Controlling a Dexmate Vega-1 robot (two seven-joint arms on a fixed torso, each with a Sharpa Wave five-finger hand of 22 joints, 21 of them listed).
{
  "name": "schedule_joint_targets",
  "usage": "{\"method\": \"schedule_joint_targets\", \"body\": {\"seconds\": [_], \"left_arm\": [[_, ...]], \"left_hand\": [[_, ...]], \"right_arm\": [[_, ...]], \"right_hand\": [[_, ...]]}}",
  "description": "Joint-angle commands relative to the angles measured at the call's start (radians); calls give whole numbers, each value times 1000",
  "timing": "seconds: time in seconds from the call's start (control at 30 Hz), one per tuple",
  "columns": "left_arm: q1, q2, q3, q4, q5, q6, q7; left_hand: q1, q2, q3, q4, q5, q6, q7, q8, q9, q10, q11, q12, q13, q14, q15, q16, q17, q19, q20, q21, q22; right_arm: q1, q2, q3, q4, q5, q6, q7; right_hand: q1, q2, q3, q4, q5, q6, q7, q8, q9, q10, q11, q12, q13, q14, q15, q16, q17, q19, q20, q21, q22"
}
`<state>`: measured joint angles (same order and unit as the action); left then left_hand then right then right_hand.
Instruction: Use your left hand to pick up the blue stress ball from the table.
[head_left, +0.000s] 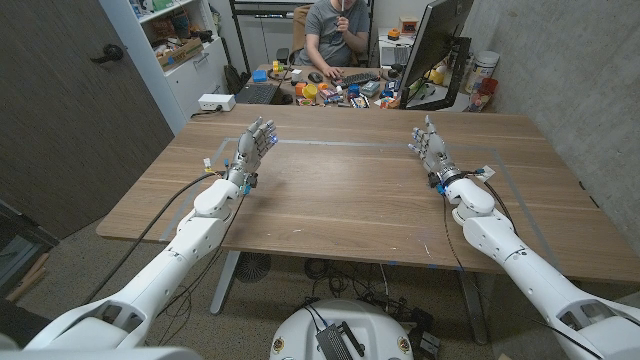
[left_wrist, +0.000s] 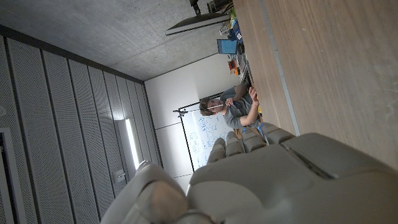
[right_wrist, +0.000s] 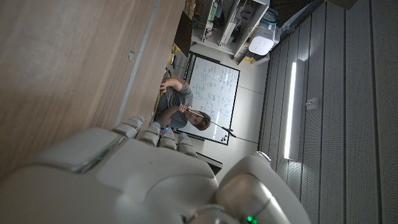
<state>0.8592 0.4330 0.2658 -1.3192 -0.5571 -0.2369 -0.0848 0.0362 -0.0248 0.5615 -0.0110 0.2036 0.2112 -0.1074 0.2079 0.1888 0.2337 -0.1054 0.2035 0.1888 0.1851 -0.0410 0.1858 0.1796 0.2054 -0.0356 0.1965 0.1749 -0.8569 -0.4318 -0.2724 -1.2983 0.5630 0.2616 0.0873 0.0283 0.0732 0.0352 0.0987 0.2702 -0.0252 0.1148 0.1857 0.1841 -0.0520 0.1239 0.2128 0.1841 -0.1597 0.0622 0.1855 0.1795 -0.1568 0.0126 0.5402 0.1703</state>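
Your left hand stands over the left part of the brown wooden table, fingers apart and reaching toward the far edge, with nothing in it; from the left wrist view the pale palm of that hand lies alongside the wood grain, its fingers straight and pointing at the far end of the table. Your right hand mirrors it on the right part of the table, fingers likewise spread and holding nothing, and the right wrist view shows its palm beside the tabletop with fingers extended. The two hands are well apart, with bare wood between them. You cannot pick out a blue stress ball on the tabletop in any of these views, so its place cannot be told. Thin pale tape lines mark a rectangle on the wood between the hands. Behind the table a person in a grey shirt sits at a cluttered desk with a black keyboard and a dark monitor just beside it.
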Motion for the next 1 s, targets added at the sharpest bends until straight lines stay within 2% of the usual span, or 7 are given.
{"method": "schedule_joint_targets", "body": {"seconds": [0.03, 0.23, 0.4, 0.7, 0.87, 0.93, 1.0], "left_arm": [[35, -229, -273, -39, 272, 122, -166], [38, -316, -372, -82, 401, 166, -234], [44, -354, -423, -142, 515, 205, -259], [71, -387, -483, -284, 697, 293, -279], [85, -384, -501, -342, 775, 311, -310], [89, -389, -509, -359, 797, 316, -318], [95, -393, -514, -378, 826, 322, -318]], "left_hand": [[2, -7, 7, -2, 5, 6, 2, 6, 5, 7, 0, 6, 2, 8, -85, 5, 2, 8, -43, 4, 5], [5, -3, 9, -2, 5, 7, 3, 6, 5, 11, 0, 7, 2, 7, -84, 4, 1, 8, -42, 4, 5], [7, -1, 10, -3, 5, 7, 3, 5, 5, 12, 1, 7, 2, 4, -82, 3, 1, 6, -41, 3, 5], [10, -2, 11, -7, 5, 5, 7, 3, 5, 19, 4, 9, 2, 4, -81, 2, 0, 6, -39, 3, 5], [13, -7, 9, -11, 5, 1, 8, 0, 5, 18, 3, 7, 2, 3, -77, 2, 0, 6, -38, 2, 4], [20, -16, 8, -20, 5, -5, -1, -2, 5, 16, 0, 6, 2, -2, -76, 0, 0, 3, -36, 1, 4], [31, -26, 7, -33, 6, -2, -24, -1, 5, 18, 0, 6, 2, -5, -77, -1, -1, 1, -35, 0, 3]], "right_arm": [[-27, 220, 260, 3, -247, -77, 166], [-21, 307, 356, 2, -350, -101, 232], [-13, 355, 413, 2, -415, -107, 271], [0, 412, 480, 1, -490, -116, 313], [4, 434, 503, 3, -515, -119, 329], [6, 440, 509, 5, -523, -115, 337], [6, 447, 516, 1, -528, -116, 344]], "right_hand": [[-5, 5, -1, 6, 6, -1, 16, 6, 3, 0, 8, 5, 2, -10, 0, 4, 3, -11, 3, 3, 2], [-4, 4, -3, 6, 6, -1, 17, 6, 3, -1, 8, 5, 2, -11, 1, 4, 3, -11, 4, 0, 2], [-4, 3, -4, 6, 6, -1, 17, 6, 4, -1, 9, 4, 2, -11, 1, 3, 3, -11, 5, -2, 2], [-2, 1, -5, 5, 7, -1, 17, 6, 4, -2, 10, 4, 2, -11, 0, 3, 2, -9, 5, -7, 2], [-2, 1, -6, 5, 7, -2, 17, 6, 4, -3, 10, 3, 2, -11, 0, 3, 2, -8, 5, -9, 2], [-2, 0, -6, 4, 8, -2, 16, 6, 4, -3, 11, 3, 2, -11, 0, 3, 2, -8, 5, -10, 2], [-1, 0, -7, 4, 8, -1, 17, 6, 4, -3, 10, 3, 2, -11, 0, 3, 2, -7, 5, -11, 2]]}}
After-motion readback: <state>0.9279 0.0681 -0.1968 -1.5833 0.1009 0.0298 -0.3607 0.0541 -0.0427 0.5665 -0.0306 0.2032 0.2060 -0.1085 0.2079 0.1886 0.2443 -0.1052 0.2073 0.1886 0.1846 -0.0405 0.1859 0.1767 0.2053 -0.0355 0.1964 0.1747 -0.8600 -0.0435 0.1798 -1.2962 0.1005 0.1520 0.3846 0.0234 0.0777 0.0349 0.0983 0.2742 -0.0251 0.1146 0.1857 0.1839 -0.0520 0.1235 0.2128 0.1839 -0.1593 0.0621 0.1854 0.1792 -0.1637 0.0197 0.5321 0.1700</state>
